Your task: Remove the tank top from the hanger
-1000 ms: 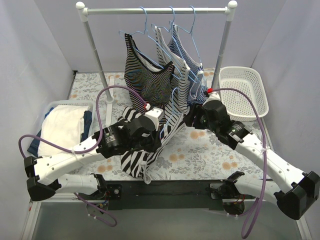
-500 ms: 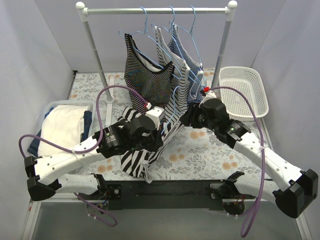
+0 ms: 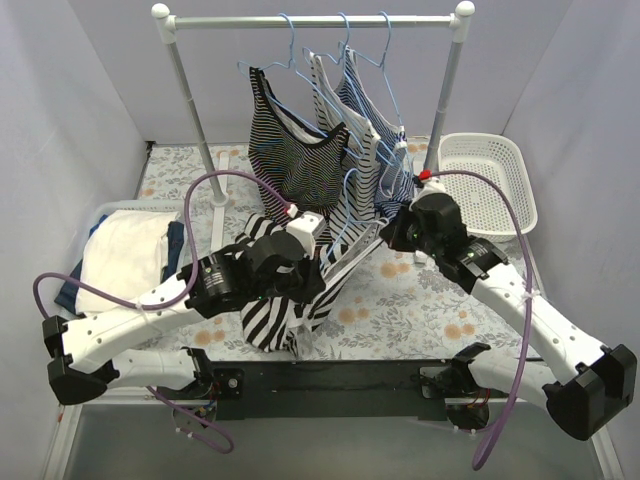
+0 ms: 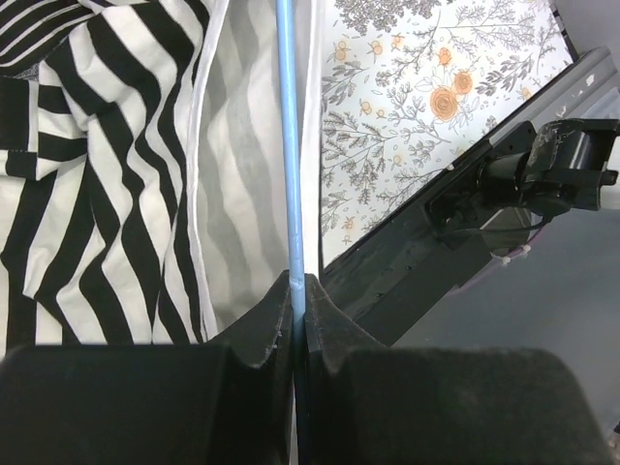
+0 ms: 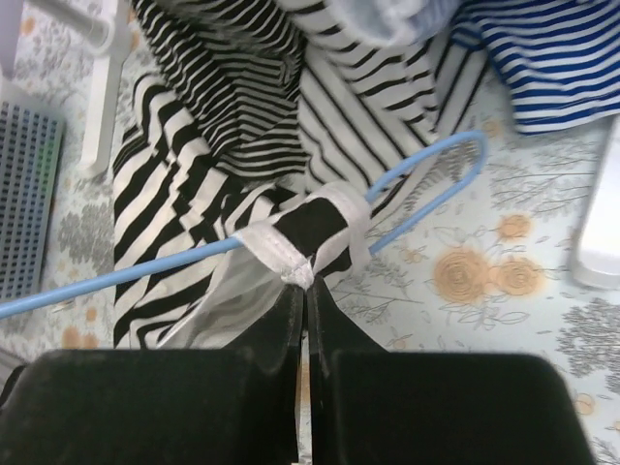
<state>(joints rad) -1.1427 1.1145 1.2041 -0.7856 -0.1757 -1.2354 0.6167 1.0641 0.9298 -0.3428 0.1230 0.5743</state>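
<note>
A black-and-white wide-striped tank top lies on the flowered table between the arms, still threaded on a blue wire hanger. My left gripper is shut on the hanger's wire, with the tank top's body spread beyond it. My right gripper is shut on the white-edged shoulder strap, which is looped over the hanger arm; the fingertips pinch the strap's seam. The tank top's stripes trail to the left.
A clothes rack at the back holds several striped tops on blue hangers. A white basket stands at the right, a bin of folded clothes at the left. A black rail runs along the near edge.
My right gripper has shut on the tank top's strap and pulled slightly right, drawing the strap taut. The left gripper still holds the hanger and has shifted a little.
</note>
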